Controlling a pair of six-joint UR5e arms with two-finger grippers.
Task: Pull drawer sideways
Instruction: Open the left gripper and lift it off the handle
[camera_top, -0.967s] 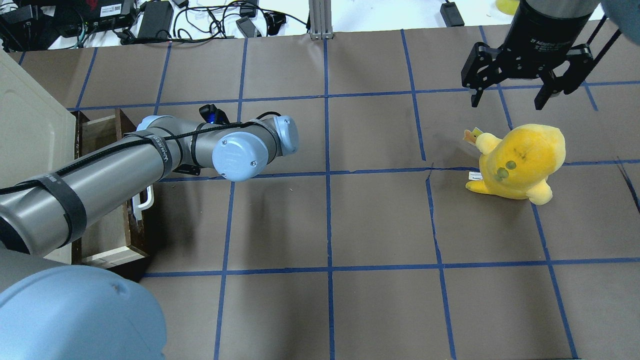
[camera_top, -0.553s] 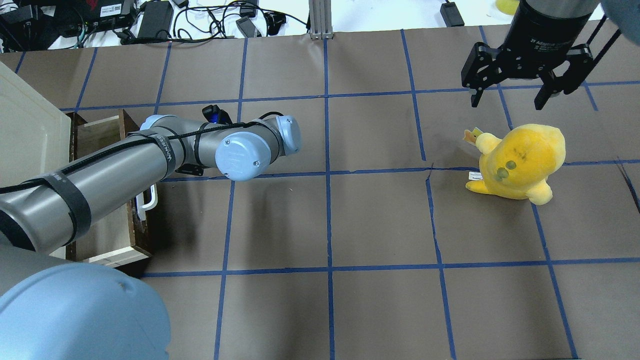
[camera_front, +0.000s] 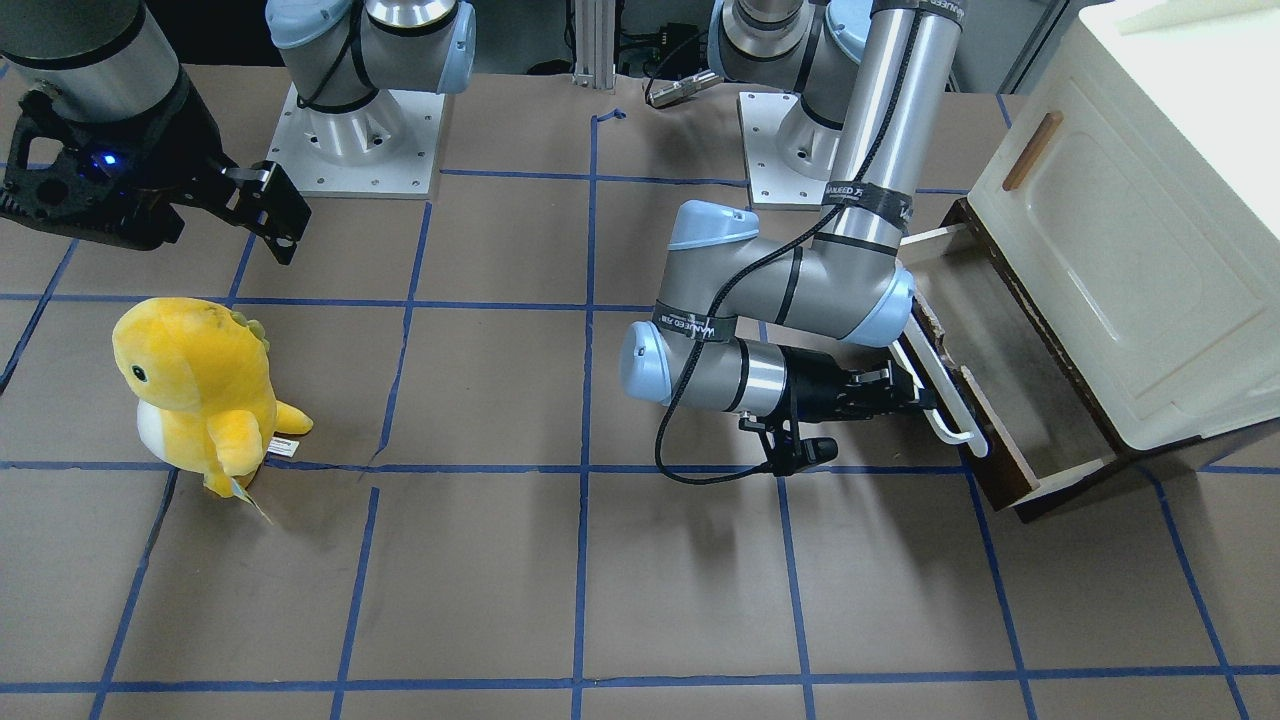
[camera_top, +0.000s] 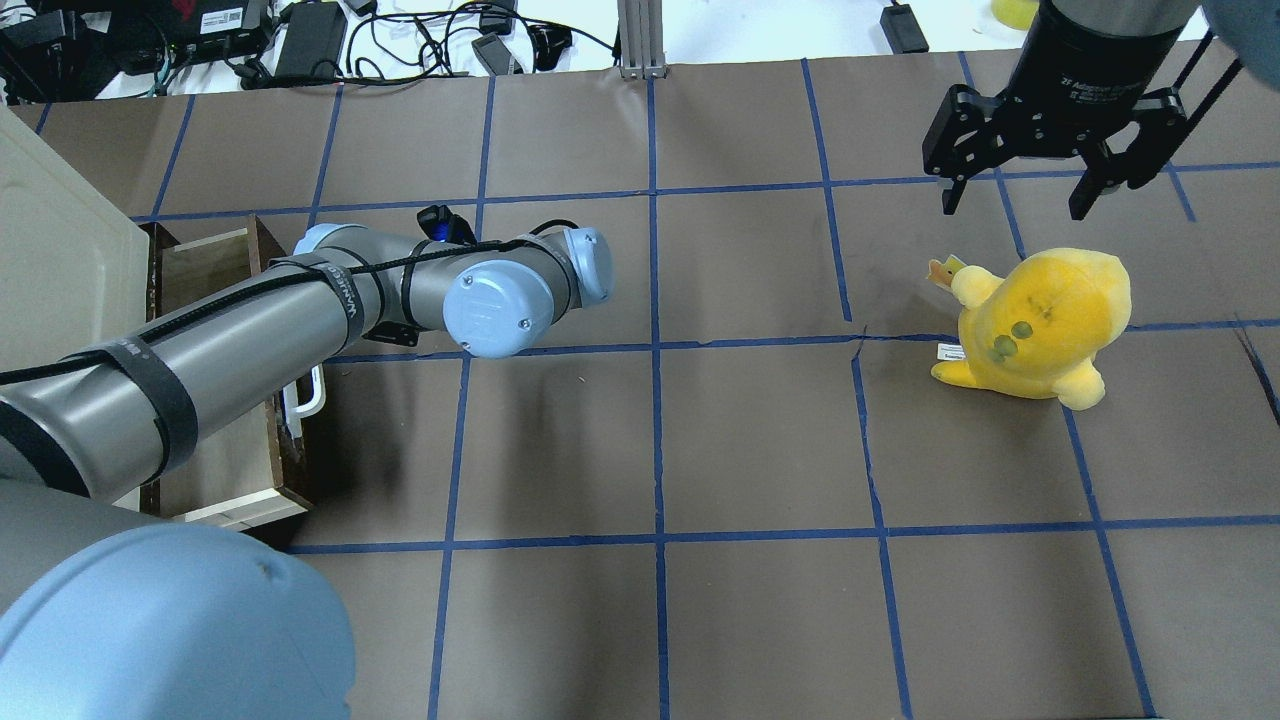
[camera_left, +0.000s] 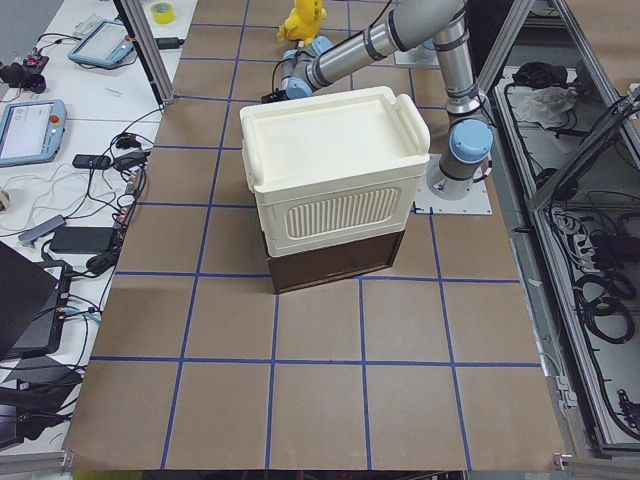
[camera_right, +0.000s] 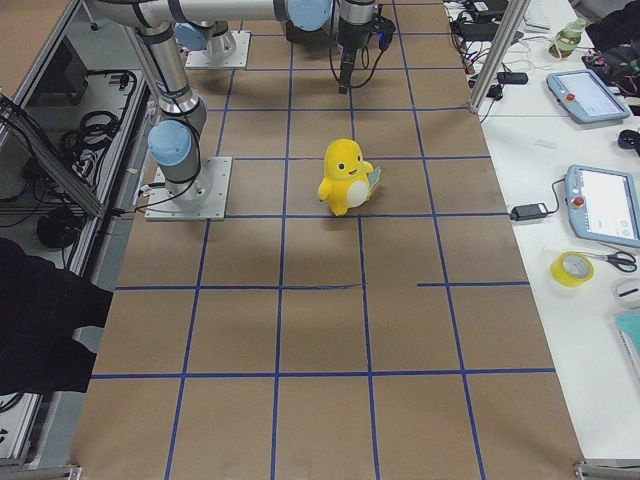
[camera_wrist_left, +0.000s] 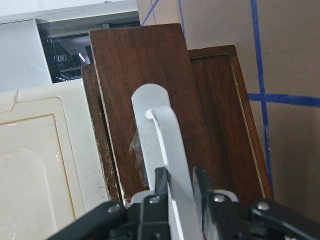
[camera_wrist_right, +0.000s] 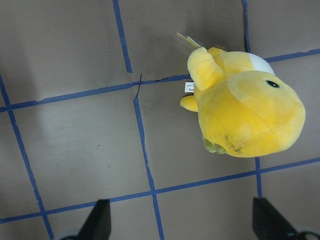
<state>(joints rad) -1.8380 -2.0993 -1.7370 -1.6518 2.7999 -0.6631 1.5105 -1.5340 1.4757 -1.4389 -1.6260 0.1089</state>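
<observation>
Drawer (camera_front: 1010, 370) sat partly out from under the cream-white cabinet (camera_front: 1130, 250) at the table's left end, its pale floor showing. My left gripper (camera_wrist_left: 180, 181) pinched the white bar handle (camera_wrist_left: 170, 145) between both fingers, a firm hold for sliding it sideways. My right gripper (camera_top: 1014, 205) hung spread wide near the yellow plush toy (camera_top: 1040, 315), well apart and out of the way.

Beneath the cream-white cabinet (camera_front: 1130, 250), the drawer (camera_front: 985, 320) is dark brown in front, pale wood inside, its handle (camera_front: 948, 400) white. Beyond the cabinet, the brown table (camera_front: 500, 560) carries a blue grid; the plush toy (camera_front: 195, 385) is yellow, white-bellied.
</observation>
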